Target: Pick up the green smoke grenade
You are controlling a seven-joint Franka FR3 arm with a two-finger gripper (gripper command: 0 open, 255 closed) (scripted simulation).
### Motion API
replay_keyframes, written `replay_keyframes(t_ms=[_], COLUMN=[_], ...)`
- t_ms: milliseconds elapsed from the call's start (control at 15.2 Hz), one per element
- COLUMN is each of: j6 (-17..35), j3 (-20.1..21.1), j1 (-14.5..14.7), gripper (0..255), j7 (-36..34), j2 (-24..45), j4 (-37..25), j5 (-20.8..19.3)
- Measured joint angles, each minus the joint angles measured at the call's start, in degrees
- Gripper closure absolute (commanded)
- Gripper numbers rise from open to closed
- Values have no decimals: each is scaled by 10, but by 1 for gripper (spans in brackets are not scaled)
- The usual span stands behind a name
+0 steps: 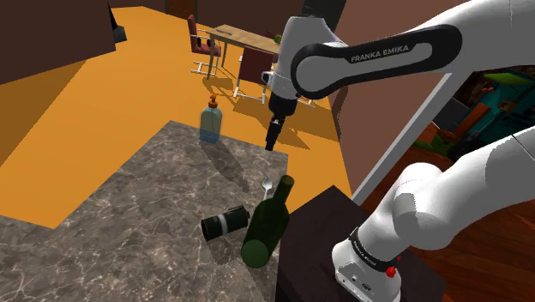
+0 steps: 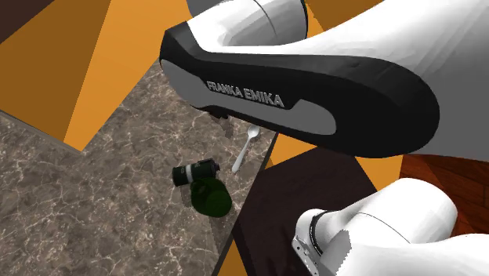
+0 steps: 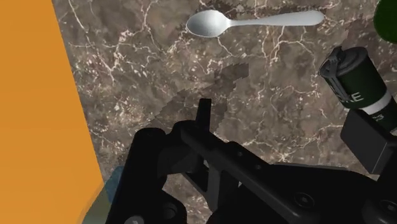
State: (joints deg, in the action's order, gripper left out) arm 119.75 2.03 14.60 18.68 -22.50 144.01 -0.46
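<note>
The smoke grenade [image 1: 225,223] is a dark green cylinder with a white band, lying on its side on the grey marble counter [image 1: 120,232]. It lies close beside the stand [image 1: 313,249], right beside an upright bottle. It also shows as the grenade [image 2: 196,171] in the second exterior view and the grenade [image 3: 356,79] in the wrist view. My black gripper [image 1: 273,135] hangs above the counter's far part, well clear of the grenade and farther from the stand. In the wrist view the gripper [image 3: 205,121] looks down on bare marble, with the grenade off to one side.
A dark green wine bottle [image 1: 267,225] stands beside the grenade on the stand's side. A white spoon [image 1: 267,184] lies between gripper and grenade. A blue bottle [image 1: 210,122] stands upright at the counter's far edge. Orange floor surrounds the counter; a table with chairs [image 1: 244,39] stands beyond.
</note>
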Motion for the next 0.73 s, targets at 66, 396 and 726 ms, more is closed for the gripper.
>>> replay_keyframes(t_ms=[66,396,726], j6=[13,78,137], j3=[2,19,44], j1=[7,43,80], gripper=[0,0,0], j7=[11,63,107], j2=[18,79,150], j4=[-3,12,12], j5=[3,20,38])
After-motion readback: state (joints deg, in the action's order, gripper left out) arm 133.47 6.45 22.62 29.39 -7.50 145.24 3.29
